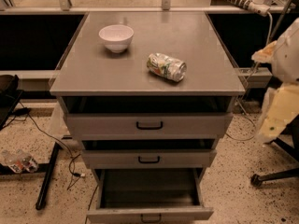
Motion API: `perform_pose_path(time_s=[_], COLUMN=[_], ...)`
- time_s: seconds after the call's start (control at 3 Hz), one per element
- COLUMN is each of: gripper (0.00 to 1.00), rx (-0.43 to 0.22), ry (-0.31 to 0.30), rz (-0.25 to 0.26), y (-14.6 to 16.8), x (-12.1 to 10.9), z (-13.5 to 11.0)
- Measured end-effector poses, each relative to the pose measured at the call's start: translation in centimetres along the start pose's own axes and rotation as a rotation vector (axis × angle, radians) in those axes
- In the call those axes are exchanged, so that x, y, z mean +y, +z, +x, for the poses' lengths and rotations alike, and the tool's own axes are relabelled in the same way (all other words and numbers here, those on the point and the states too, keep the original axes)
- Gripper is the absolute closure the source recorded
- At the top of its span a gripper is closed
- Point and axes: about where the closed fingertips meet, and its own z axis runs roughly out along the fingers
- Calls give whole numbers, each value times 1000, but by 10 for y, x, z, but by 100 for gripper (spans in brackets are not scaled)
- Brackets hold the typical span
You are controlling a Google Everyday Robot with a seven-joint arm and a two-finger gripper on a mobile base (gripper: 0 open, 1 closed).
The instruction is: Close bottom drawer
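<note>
The grey cabinet has three drawers, all standing out from the frame. The bottom drawer (149, 213) is pulled out the farthest, its front at the lower edge of the camera view with a small black handle (150, 218), and its inside looks empty. The middle drawer (148, 158) and top drawer (148, 124) stick out less. My gripper (280, 83) shows only as a blurred pale white and yellow shape at the right edge, beside the cabinet and well above and to the right of the bottom drawer, not touching it.
A white bowl (116, 36) and a crushed can (166, 66) lie on the cabinet top (93, 73). A black pole and cables (49, 171) lie on the speckled floor at left. A chair base (275, 176) stands at right.
</note>
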Motion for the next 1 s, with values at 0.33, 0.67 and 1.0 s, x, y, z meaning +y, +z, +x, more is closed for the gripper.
perform_pose_path(time_s=[0.33,0.67,1.0], gripper=[19,43,66], rx=[-22,-54,-119], ry=[12,11,15], rz=[-24,-35,-58], y=[44,89,140], x=[25,56,84], z=[16,32,45])
